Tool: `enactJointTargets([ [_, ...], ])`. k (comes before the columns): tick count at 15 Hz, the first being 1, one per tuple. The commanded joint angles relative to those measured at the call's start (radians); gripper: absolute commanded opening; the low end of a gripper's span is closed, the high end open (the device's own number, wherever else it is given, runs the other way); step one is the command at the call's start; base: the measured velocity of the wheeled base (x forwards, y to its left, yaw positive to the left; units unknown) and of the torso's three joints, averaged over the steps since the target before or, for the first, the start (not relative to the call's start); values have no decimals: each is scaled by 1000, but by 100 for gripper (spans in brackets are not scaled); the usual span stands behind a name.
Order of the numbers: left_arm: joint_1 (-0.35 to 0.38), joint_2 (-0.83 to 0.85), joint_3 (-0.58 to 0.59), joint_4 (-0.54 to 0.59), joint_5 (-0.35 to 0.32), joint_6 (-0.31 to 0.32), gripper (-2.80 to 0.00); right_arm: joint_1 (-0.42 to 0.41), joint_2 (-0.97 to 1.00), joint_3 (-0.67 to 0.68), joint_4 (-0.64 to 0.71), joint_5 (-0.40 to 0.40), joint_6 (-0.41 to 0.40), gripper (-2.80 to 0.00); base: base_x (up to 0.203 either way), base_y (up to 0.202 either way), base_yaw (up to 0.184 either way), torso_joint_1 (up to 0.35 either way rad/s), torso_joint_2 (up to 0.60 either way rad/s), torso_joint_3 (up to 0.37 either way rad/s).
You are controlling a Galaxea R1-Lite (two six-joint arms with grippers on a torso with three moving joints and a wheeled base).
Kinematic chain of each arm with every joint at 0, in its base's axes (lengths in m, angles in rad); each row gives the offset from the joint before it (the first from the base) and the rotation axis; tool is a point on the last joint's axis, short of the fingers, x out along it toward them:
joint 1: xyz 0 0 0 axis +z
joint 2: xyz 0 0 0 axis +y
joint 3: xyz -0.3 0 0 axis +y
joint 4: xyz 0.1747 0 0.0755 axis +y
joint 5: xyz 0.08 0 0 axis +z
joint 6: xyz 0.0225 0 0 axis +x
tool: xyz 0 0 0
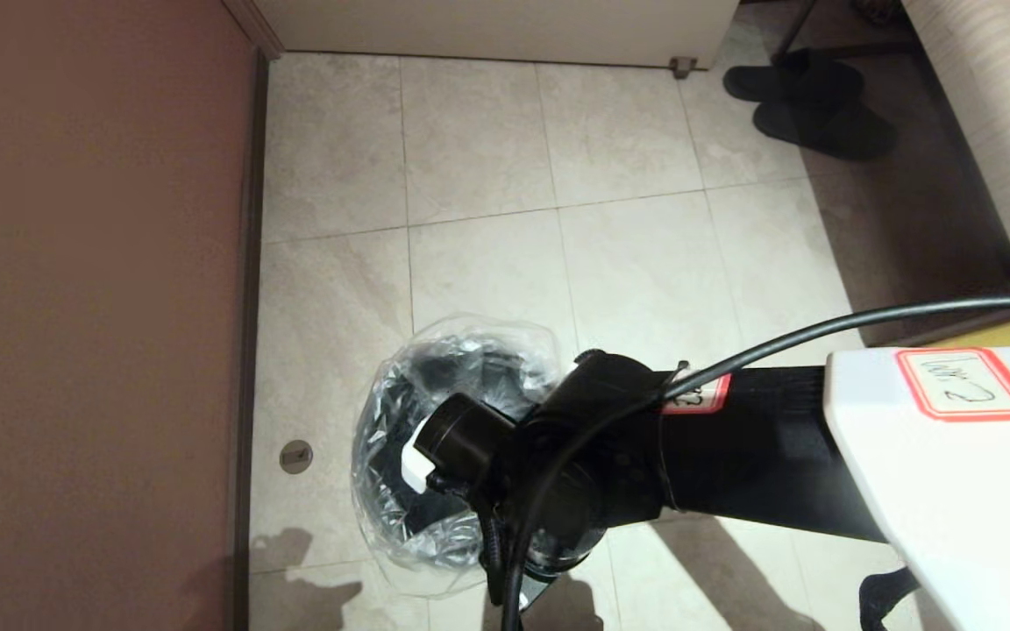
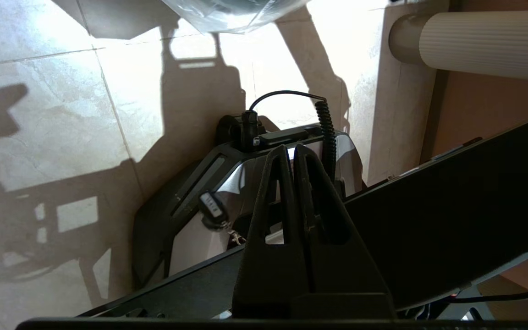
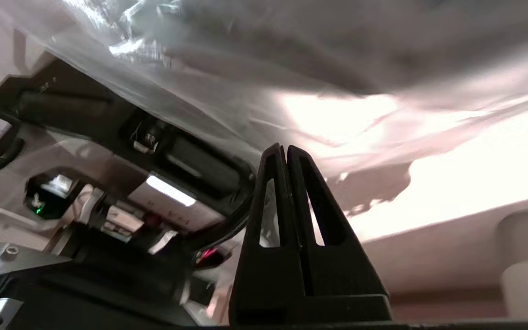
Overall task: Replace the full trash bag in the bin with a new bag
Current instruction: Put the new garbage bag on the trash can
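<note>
Reaching across the bin (image 1: 400,412), right gripper (image 3: 287,149) closed against new bag (image 3: 255,78).

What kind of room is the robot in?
Probably a room in a home or hotel: pale stone floor tiles, a pair of black slippers, and a round bin lined with clear crinkly plastic.

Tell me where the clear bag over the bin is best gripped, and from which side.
Probably the loose overhanging edge of the new bag, approached from outside the bin, on the side nearest the robot. There the film billows clear of the rim in pinchable folds; over the mouth it lies slack.
</note>
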Motion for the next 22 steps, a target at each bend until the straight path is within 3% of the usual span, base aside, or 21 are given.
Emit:
enactJointTargets([
  [1,0,2,1,2,-3,-4,-280,4,43,7,6,8,42,-280,0,0,0,0,0,0],
  [10,-1,1,1,0,-3,-10,-280,-36,101,6,-120,50,88,-280,0,0,0,0,0,0],
  [13,0,1,1,0,-4,-28,-280,-33,0,47,-71,72,91,-280,0,0,0,0,0,0],
  [17,0,2,1,0,-3,-30,-280,-32,-163,93,142,77,97,-280,0,0,0,0,0,0],
  [22,0,2,1,0,-1,-26,-280,-30,-183,54,83,76,128,-280,0,0,0,0,0,0],
])
